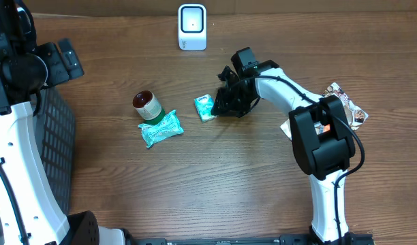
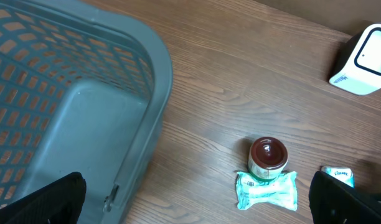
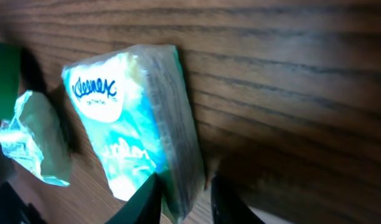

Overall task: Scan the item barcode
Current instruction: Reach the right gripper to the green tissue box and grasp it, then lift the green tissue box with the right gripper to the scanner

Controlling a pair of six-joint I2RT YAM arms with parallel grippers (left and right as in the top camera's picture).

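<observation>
A small teal Kleenex tissue pack (image 1: 205, 107) lies on the wooden table, right of centre. My right gripper (image 1: 222, 105) is down at its right end. In the right wrist view the pack (image 3: 134, 124) fills the middle, and my right gripper (image 3: 181, 186) has its two fingers pinched on the pack's near edge. The white barcode scanner (image 1: 192, 27) stands at the back centre, also visible in the left wrist view (image 2: 363, 59). My left gripper (image 2: 200, 211) hangs wide open and holds nothing, above the basket's edge at the far left.
A brown-lidded jar (image 1: 147, 103) stands against a crumpled green wipes packet (image 1: 161, 129), left of the tissue pack. A grey mesh basket (image 1: 55, 136) sits at the left edge. A printed snack packet (image 1: 348, 105) lies behind the right arm.
</observation>
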